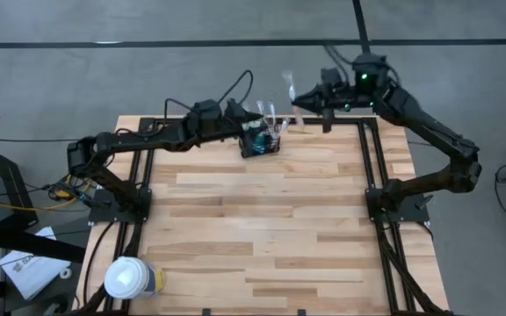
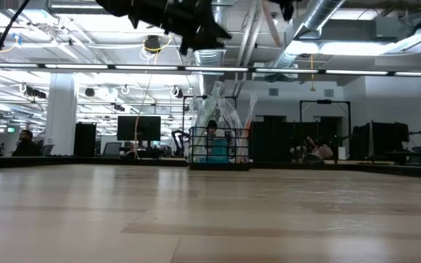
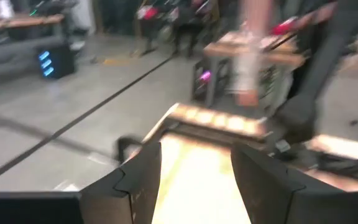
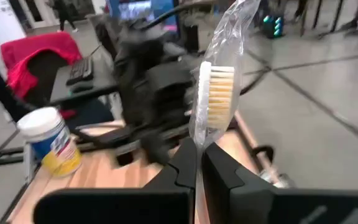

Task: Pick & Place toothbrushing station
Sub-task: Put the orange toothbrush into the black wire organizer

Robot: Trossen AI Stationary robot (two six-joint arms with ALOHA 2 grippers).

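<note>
R claw clamped on wrapped toothbrush; L claw open, empty, high above basket.

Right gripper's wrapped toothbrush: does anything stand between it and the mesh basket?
The left gripper lies between toothbrush, shut in the right gripper, and basket. The open left gripper hovers above the basket, crowding it.

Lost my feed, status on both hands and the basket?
Left hand open above basket. Right hand shut on wrapped toothbrush, past table's far edge. Left hand blocking.
</note>
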